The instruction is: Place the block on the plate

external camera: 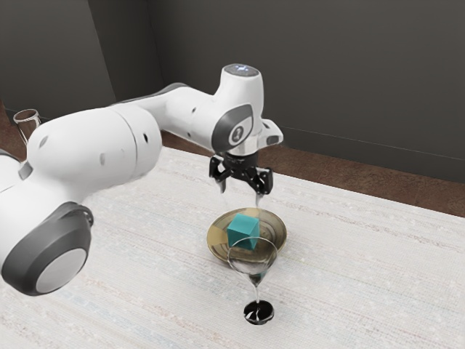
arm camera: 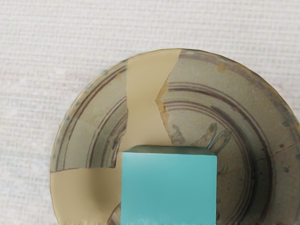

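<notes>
In the exterior view, at the far left, a clear glass vessel (external camera: 27,116) stands behind the arm, its lower part hidden. The white arm (external camera: 102,149) with its dark grey joint covers comes next, reaching over the pale, streaked table (external camera: 145,247) toward the exterior view's right. At its end the black gripper (external camera: 240,199) hangs pointing down, its two pale fingers spread apart with nothing clamped between them. Below it, and apart from it, the teal block (external camera: 241,229) sits on the round plate (external camera: 283,234), inside the rim. A stemmed glass (external camera: 256,279) with a dark round foot stands upright on the table, on the near side of the plate; its clear bowl overlaps part of the block and the plate's edge in this view. Farther right the table runs on toward a brown floor (external camera: 349,167) and a dark grey wall (external camera: 349,80).

In the wrist view, the plate has plain tan patches set among grey-green pieces with brown rings and sketchy dark marks. The block lies over the plate's inner rings, a flat teal face toward the camera and a darker side face showing along one edge.
</notes>
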Controlling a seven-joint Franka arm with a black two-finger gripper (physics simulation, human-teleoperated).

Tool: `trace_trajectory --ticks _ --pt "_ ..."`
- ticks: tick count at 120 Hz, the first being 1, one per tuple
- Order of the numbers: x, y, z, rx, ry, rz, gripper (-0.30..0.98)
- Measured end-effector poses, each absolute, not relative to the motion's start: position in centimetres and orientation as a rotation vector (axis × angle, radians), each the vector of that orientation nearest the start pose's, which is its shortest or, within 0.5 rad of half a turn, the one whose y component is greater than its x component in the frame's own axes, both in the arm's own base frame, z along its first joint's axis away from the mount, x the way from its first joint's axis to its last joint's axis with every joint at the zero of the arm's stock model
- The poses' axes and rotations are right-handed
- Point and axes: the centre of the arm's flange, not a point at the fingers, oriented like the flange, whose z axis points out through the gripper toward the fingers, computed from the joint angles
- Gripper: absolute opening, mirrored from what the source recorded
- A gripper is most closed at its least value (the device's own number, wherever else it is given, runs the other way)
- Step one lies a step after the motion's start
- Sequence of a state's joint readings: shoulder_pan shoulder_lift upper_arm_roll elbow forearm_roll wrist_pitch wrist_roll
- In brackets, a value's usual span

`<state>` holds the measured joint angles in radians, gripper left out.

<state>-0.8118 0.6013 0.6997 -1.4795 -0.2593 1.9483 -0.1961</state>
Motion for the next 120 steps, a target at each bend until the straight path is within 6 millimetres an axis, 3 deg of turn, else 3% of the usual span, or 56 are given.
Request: trace_trajectory --ticks 21,36,54,70,92,109,120 --pt "66.8 -18.1 40.5 -3.019 -0.111 -0.027 0.68" --pt "66.2 -17.7 43.9 -3.032 -0.079 -0.049 0.68" --pt "65.8 -15.6 46.8 -3.022 -0.071 -0.043 0.69" --pt "65.9 -11.6 48.8 -3.02 -0.09 -0.039 0.68" --pt "65.0 -3.8 52.5 -3.028 -0.135 -0.039 0.68" --pt "64.2 3.0 53.8 -3.03 -0.185 -0.021 0.69" --pt "62.6 6.5 55.7 -3.042 -0.193 -0.038 0.69"
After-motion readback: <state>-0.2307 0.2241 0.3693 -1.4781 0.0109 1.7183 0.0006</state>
